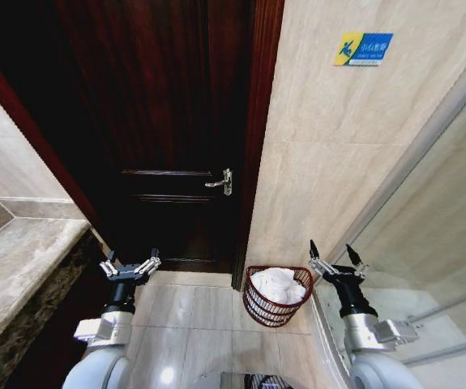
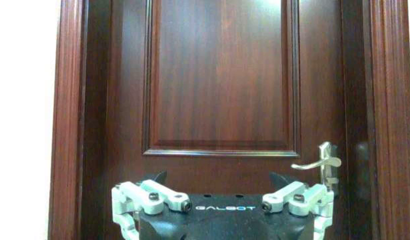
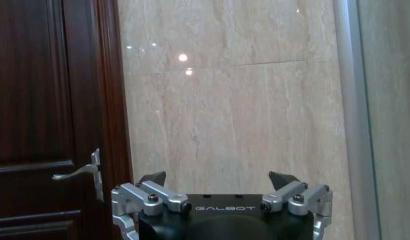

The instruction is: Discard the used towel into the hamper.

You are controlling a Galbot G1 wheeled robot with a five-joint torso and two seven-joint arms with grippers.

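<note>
1. You can treat the drop as done, judging by how things lie: a white towel (image 1: 278, 284) sits bunched inside the hamper (image 1: 275, 312), and neither gripper carries anything.
2. Your left gripper (image 1: 130, 268) is raised in front of the dark wooden door (image 1: 168, 121), jaws spread wide with nothing between them; the left wrist view looks straight at the door panel and its silver lever handle (image 2: 318, 162).
3. Your right gripper (image 1: 335, 259) is raised on the other side, just beside the hamper in the head view and well above floor level, jaws likewise spread and empty. Its wrist view faces the beige tiled wall (image 3: 231, 100) with the door edge alongside.
4. What is left looks small: at most a check that the towel is fully inside. From the head view it appears contained, with no cloth hanging over the rim.
5. The hamper stands on the tiled floor (image 1: 184, 324) against the wall, in the corner right of the door frame, between your two arms but nearer the right one.
6. It is a dark reddish-brown openwork basket of thin bars, rounded at the front and narrowing downward, upright, with the towel filling most of its opening.
</note>
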